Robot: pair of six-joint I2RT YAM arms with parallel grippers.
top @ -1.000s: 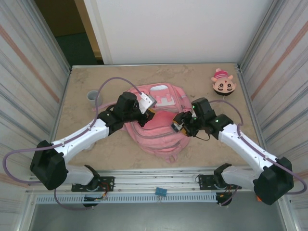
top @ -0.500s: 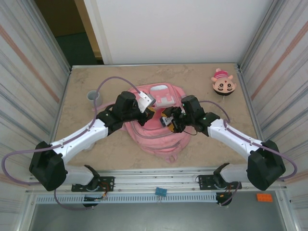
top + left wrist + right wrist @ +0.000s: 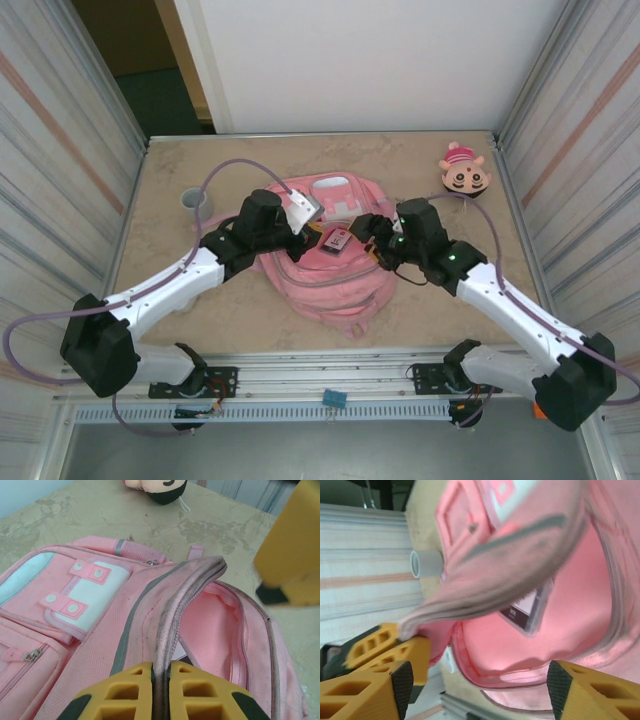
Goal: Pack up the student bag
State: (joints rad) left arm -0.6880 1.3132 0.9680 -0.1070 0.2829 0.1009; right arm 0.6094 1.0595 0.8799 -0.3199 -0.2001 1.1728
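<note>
1. The table (image 3: 180,170) is a pale marbled slab, and both arms reach out over its middle.
2. The student bag (image 3: 325,285) lies flat on it under both grippers, with its front pockets on the far side and its main compartment gaping open.
3. The left gripper (image 3: 161,677) has its yellow jaws pinched tight on the rim of the bag's opening. It holds that flap edge raised, so the pink lining shows beyond its fingertips.
4. The right gripper (image 3: 362,235) sits just to the right of the left one, at the mouth of the bag. Its jaws are spread wide with nothing between them.
5. A plush toy (image 3: 464,172) lies well beyond the right gripper and off to its right, near the far right corner.
6. A grey cup (image 3: 193,202) stands upright, off to the left of the left gripper and clear of the bag.
7. A small dark-and-white card (image 3: 336,240) rests in the opening between the two grippers, free of both.
</note>
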